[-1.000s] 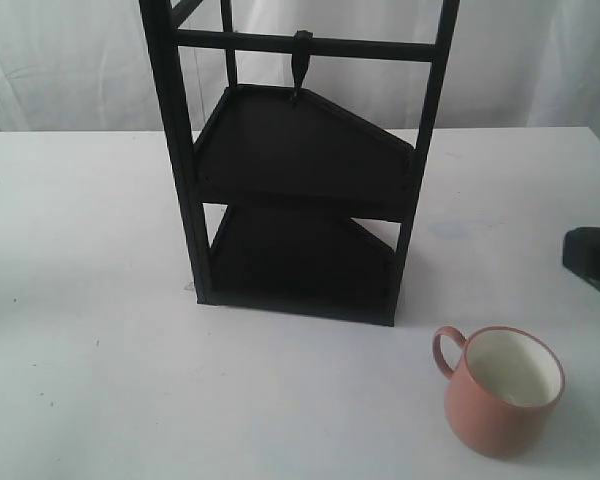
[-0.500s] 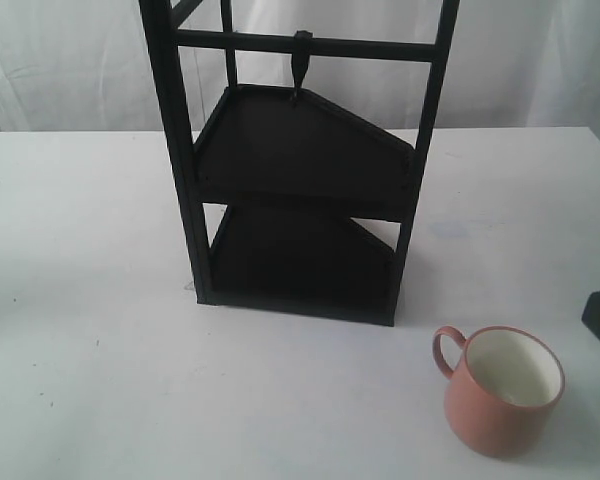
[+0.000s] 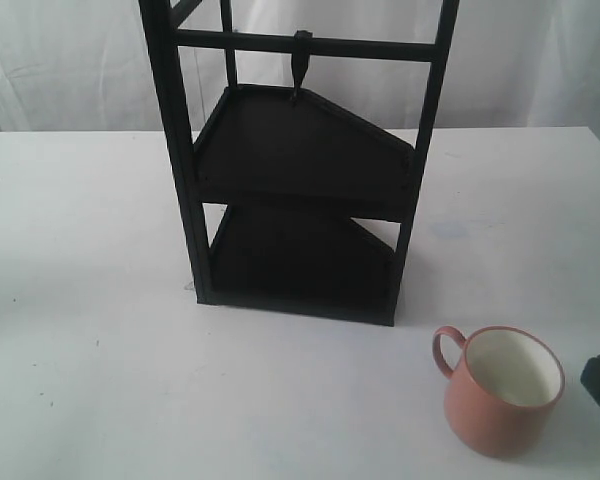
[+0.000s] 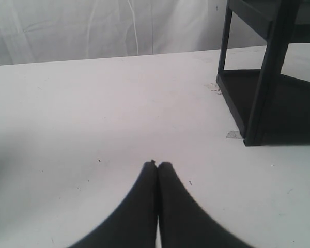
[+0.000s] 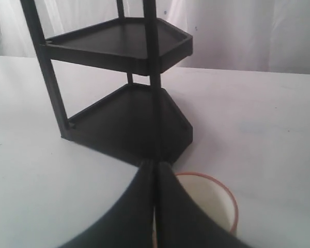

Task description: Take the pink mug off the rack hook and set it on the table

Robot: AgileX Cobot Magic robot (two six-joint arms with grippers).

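Pink mug (image 3: 502, 392) is off the hook and upright on the table (image 3: 100, 380), front-right of the rack (image 3: 300, 150), with a clear gap to the rack's base corner. Salmon matte outside, creamy white inside, nothing in it. Loop handle (image 3: 446, 352) faces the rack side.

Right gripper (image 5: 155, 163): fingers pressed together, nothing between them. In the wrist view the mug's rim sits just past the tips. In the exterior view only a dark piece of it shows at the right edge, just beside the mug and not touching.

Left gripper (image 4: 156, 164): also clenched, holding nothing, low over bare table, with the rack's lower corner post near it.

Room: wide bare tabletop left of and in front of the rack, and bare table to its right behind the mug.

Rack hook (image 3: 301, 65) hangs down from the top crossbar with nothing on it. Both shelves are bare. The table's far edge meets the white curtain (image 3: 70, 60).
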